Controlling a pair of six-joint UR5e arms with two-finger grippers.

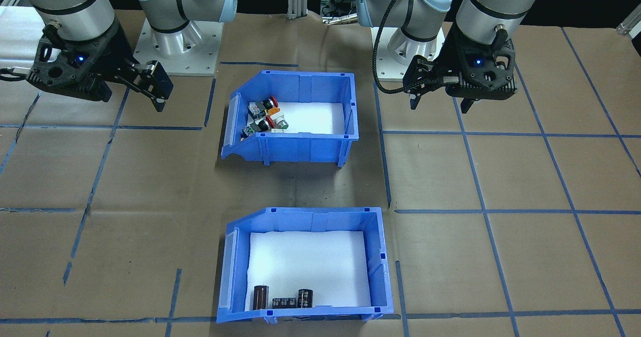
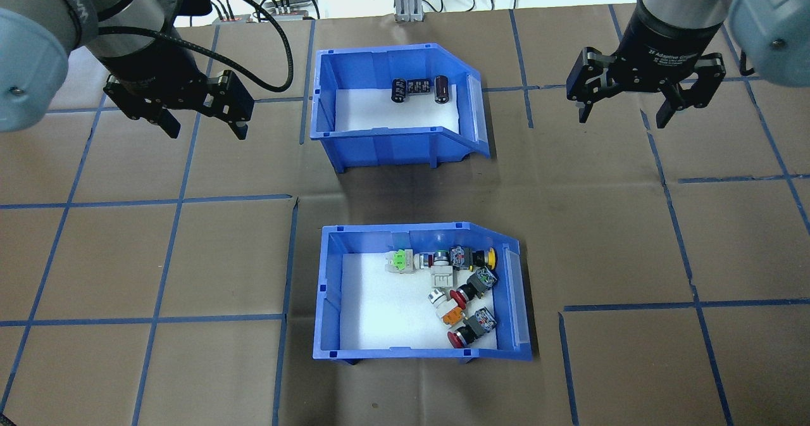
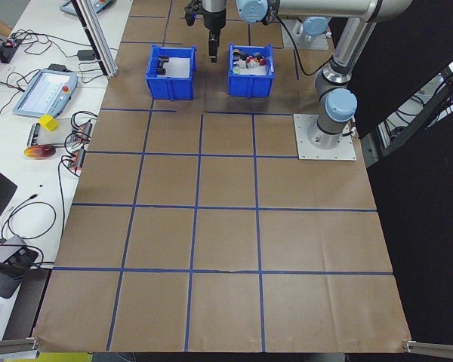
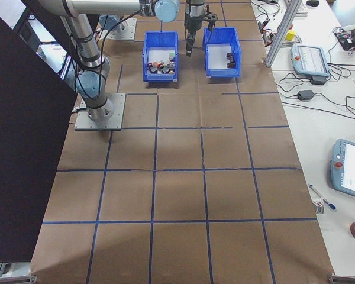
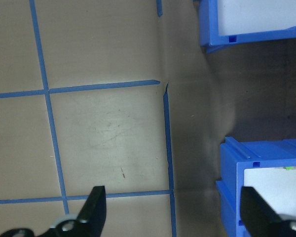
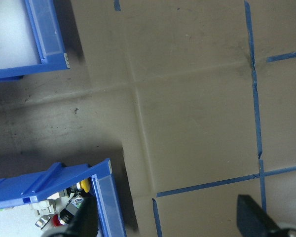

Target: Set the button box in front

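Button box [image 2: 329,293], blue plastic bin, sloped side toward robot's right, white foam liner, coloured push-buttons [image 2: 462,293] piled at sloped end, upright on table, nearer the robot than matching bin

A blue button box [image 2: 329,299] has a white foam liner [image 2: 380,312] and holds small switches [image 2: 465,290] with red, yellow, orange and green caps on black and pale grey bodies. A matching blue bin [image 2: 373,144], also lined in white, holds black cylindrical capacitors [image 2: 419,89]. Each bin has a pale, translucent strip along its sloped end. The table [image 2: 158,255] is covered in brown paper marked with a grid of blue tape lines. Both grippers, the left gripper [image 2: 201,123] and the right gripper [image 2: 623,113], are black, on arms of silver-grey with light blue joint caps.
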